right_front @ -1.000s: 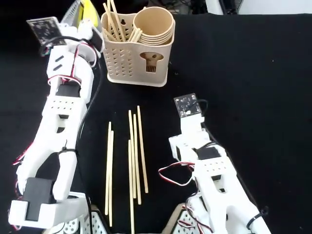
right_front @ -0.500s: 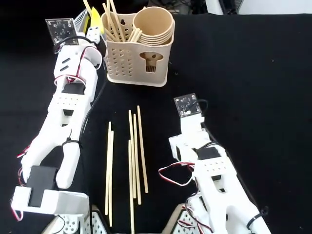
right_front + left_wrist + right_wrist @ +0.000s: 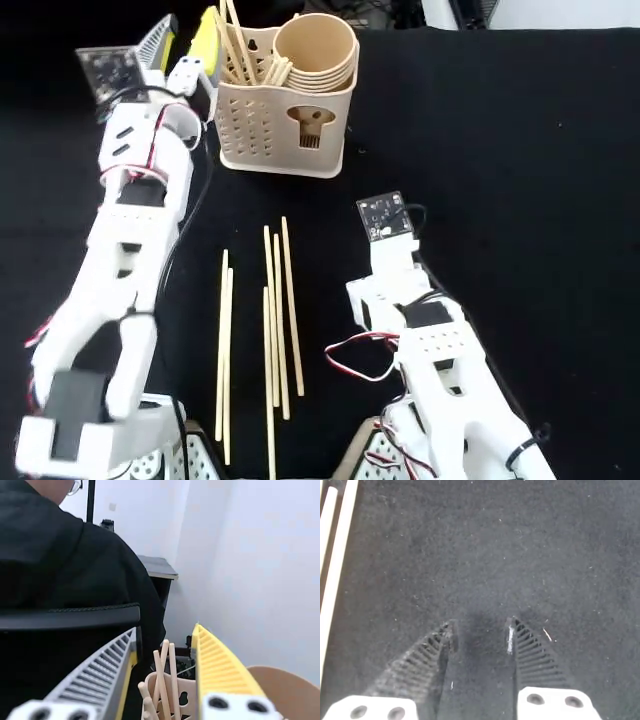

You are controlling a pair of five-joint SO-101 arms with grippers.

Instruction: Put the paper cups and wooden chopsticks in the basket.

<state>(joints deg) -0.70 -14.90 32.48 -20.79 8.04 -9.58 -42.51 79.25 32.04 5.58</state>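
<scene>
Loose wooden chopsticks (image 3: 278, 320) lie on the table (image 3: 520, 200) between the arms, long axes running from the bases toward the basket (image 3: 285, 130). The right claw (image 3: 480, 627), jaws a little apart and empty, points down at the table just beside them, so it is likely the nearer one. Farther off, the left claw (image 3: 188, 28) hangs part open and empty by the basket's rim, where stacked paper cups (image 3: 318, 50) and more chopsticks already stand.

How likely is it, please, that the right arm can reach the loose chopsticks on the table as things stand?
Probably yes: its tool is open, low over the bare table, and the chopsticks lie close beside it with nothing between.
</scene>
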